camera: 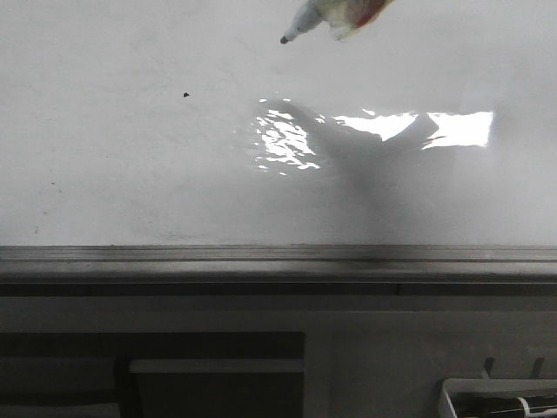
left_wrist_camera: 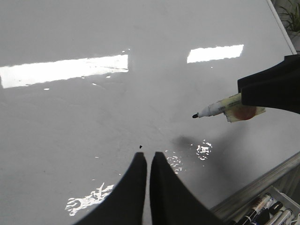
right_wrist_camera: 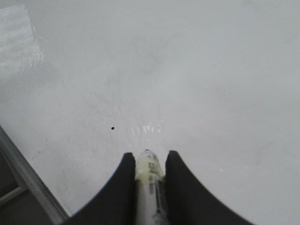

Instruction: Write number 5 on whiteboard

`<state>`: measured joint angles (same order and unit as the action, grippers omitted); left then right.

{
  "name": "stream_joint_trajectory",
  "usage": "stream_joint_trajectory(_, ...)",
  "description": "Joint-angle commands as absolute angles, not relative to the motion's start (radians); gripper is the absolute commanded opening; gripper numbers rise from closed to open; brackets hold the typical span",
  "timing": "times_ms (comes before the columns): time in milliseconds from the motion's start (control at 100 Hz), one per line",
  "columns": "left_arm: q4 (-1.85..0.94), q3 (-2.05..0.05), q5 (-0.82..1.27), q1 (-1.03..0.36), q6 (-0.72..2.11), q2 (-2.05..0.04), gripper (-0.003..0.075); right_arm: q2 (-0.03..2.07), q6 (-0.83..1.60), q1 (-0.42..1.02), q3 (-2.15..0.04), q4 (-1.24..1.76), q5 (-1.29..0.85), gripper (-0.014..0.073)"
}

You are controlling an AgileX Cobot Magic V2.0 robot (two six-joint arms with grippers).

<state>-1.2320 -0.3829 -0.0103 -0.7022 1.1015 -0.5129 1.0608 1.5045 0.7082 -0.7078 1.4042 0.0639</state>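
The whiteboard [camera: 130,157] is a large glossy white board with glare patches and a grey rail [camera: 261,254] along its near edge. No number 5 shows on it; only a small stray black dot [camera: 186,94] does. My right gripper [right_wrist_camera: 149,157] is shut on a white marker [right_wrist_camera: 150,178]. The marker [camera: 322,17] enters the front view at the top, black tip pointing down-left, held above the board. It also shows in the left wrist view [left_wrist_camera: 220,108]. My left gripper [left_wrist_camera: 147,155] is shut and empty, held back from the board.
A white tray of spare markers [camera: 496,402] sits at the lower right below the rail; it also shows in the left wrist view [left_wrist_camera: 265,211]. Dark grey cabinet panels [camera: 218,366] lie below the board.
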Motion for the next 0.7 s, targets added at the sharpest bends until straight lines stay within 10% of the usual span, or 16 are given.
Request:
stream_joint_trajectory(0, -1.238, -0.411, -0.041, -0.702, 1.09, -0.514, -0.002, 1.062, 1.508, 0.707, -0.734, 1.404, 0.09, -0.0049)
stream_joint_trajectory(690, -1.238, -0.411, -0.041, -0.702, 1.09, -0.514, -0.002, 1.179, 1.508, 0.707, -0.73, 1.504, 0.15, -0.0049)
